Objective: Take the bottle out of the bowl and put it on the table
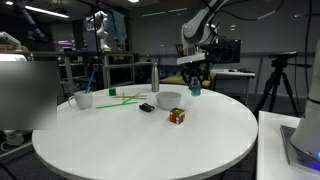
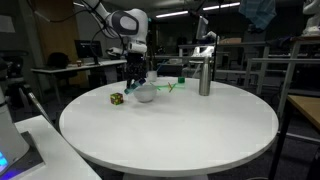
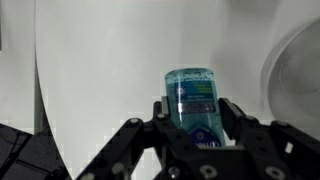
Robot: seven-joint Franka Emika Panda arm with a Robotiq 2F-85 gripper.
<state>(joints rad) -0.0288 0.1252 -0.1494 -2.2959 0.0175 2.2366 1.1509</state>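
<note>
1. Gripping the bottle (image 3: 192, 95) from both sides, the pincer (image 3: 192, 118) is clenched on it in the wrist view. Its dark fingers (image 3: 235, 120) press against the blue-green body, and the label faces the camera.
2. The bottle is outside the bowl (image 3: 296, 70), whose white rim curves in at the right edge of the wrist view, apart from the bottle.
3. In an exterior view the bottle (image 1: 195, 89) is held in the pincer (image 1: 195, 82), just beyond the bowl (image 1: 169, 100) and near the far edge of the tabletop (image 1: 120, 140). I cannot tell whether its base touches the tabletop.
4. In an exterior view the pincer (image 2: 135, 78) points downward just beside the bowl (image 2: 146, 94). The bottle is small but visible there.
5. A coloured cube (image 1: 177, 116) lies on the tabletop in front of the bowl, near it but apart. A small black object (image 1: 147, 108) lies just beside the bowl.
6. A tall grey metal bottle (image 1: 154, 77) stands upright behind the bowl.
7. A white cup (image 1: 85, 99) stands well apart from the bowl, near the tabletop's edge, and green sticks (image 1: 125, 97) lie between the cup and the bowl.
8. The white tabletop (image 3: 100, 70) fills the wrist view behind the bottle.
</note>
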